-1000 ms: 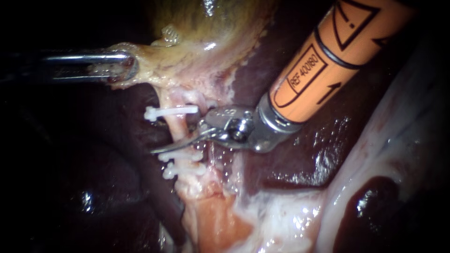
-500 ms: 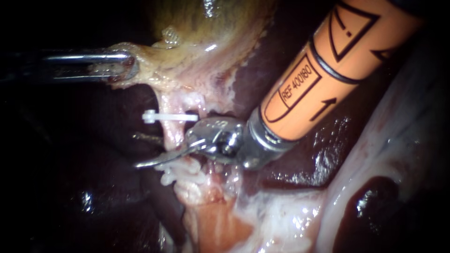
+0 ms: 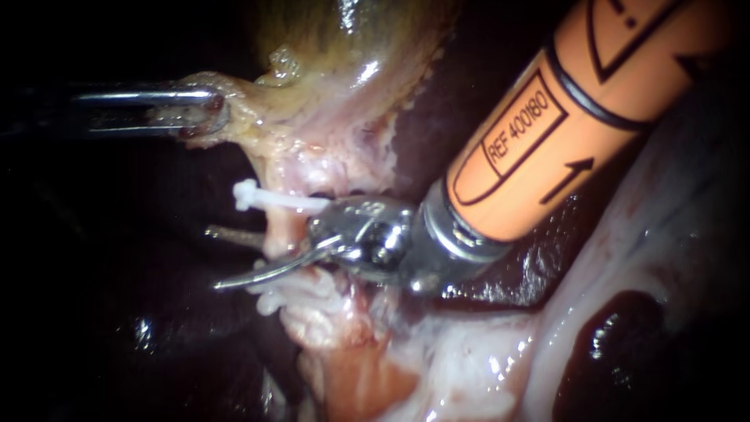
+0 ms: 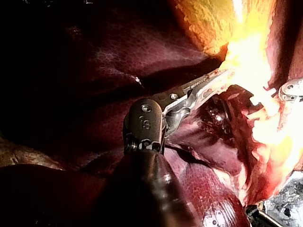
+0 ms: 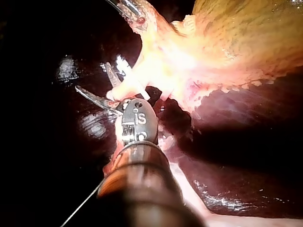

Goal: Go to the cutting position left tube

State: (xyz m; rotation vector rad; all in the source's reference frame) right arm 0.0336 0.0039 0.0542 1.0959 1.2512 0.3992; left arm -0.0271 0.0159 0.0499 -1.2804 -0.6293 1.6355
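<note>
right instrument [image 3: 211,259] pincer wide astride tube [image 3: 283,231], left instrument [image 3: 209,110] pincer clamping gallbladder [image 3: 328,39] edge

Two instruments are counted: the left instrument [image 3: 205,109] and the right instrument [image 3: 223,258], either side of the tube [image 3: 281,228]. One tube, one gallbladder [image 3: 344,55] above it and several clips on it are seen.

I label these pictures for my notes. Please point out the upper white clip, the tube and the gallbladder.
upper white clip [image 3: 277,201]: endoscope view, middle of its bar.
tube [image 3: 284,230]: endoscope view, stretch just below that clip.
gallbladder [image 3: 344,43]: endoscope view, its yellow-green wall.
</note>
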